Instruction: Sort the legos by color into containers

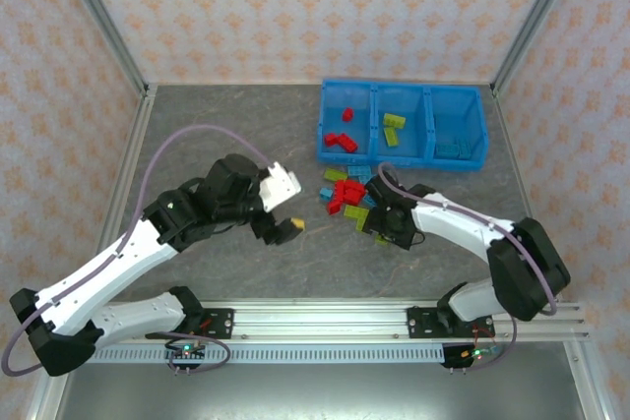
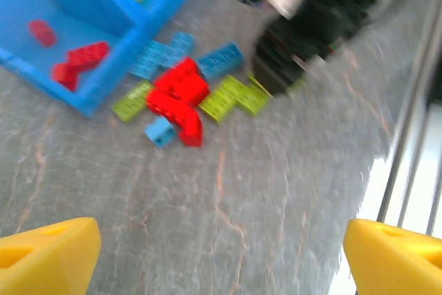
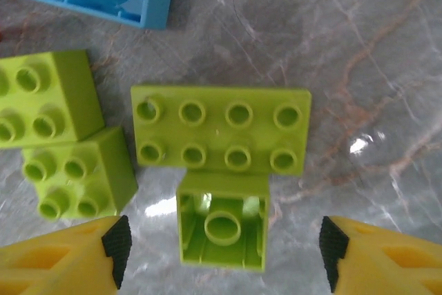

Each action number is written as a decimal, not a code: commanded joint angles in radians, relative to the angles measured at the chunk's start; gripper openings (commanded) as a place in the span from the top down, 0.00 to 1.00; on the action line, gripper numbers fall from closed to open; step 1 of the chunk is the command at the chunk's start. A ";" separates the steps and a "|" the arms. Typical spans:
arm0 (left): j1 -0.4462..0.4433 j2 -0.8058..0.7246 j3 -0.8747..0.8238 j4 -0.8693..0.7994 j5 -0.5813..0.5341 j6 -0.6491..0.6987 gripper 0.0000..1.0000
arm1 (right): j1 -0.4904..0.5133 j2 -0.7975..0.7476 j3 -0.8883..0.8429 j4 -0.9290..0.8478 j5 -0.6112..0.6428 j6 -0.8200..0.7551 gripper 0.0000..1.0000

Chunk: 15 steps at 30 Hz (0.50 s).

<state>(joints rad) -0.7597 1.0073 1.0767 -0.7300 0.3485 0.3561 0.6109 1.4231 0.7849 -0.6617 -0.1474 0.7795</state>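
- My right tool (image 3: 222, 257) hangs low over the right near edge of the loose legos (image 1: 346, 194). Its fingers (image 3: 76, 260) are apart and clamped on nothing. The legos lie heaped on the surface (image 1: 226, 135), just on the near side of the blue bin (image 1: 402, 160) at the far right.
- Between my fingers lies an overturned yellow-green brick (image 3: 222, 229), hollow side up. It touches the long side of a long yellow-green brick (image 3: 221, 136). I judge the small one is the brick to take.
- To do it well, I would drop straight down so one pad meets each free side wall. I would close only once both pads are below its rim.
- The risk is dragging the long brick, or the two yellow-green bricks (image 3: 76, 177) beside it. I would lift vertically before travelling.
- It belongs in the middle compartment (image 1: 415, 141), where yellow-green ones already lie. Red ones are in the left compartment and light blue in the right.
- My left tool (image 2: 221, 253) is spread wide and empty over bare surface left of the heap. It should hold off so the arms do not cross.
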 commanded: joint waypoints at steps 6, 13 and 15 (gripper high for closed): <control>-0.004 -0.005 -0.106 0.046 0.099 0.170 0.07 | 0.005 0.009 -0.085 0.100 0.073 0.078 0.46; -0.004 -0.038 -0.149 0.089 0.063 0.173 0.07 | 0.004 -0.137 -0.129 0.067 0.101 0.119 0.71; -0.004 -0.072 -0.185 0.131 0.020 0.175 0.06 | 0.005 -0.249 -0.115 0.033 0.150 0.115 0.75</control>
<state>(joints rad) -0.7593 0.9813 0.9306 -0.6682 0.4110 0.5068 0.6109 1.2957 0.6624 -0.5842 -0.0826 0.8734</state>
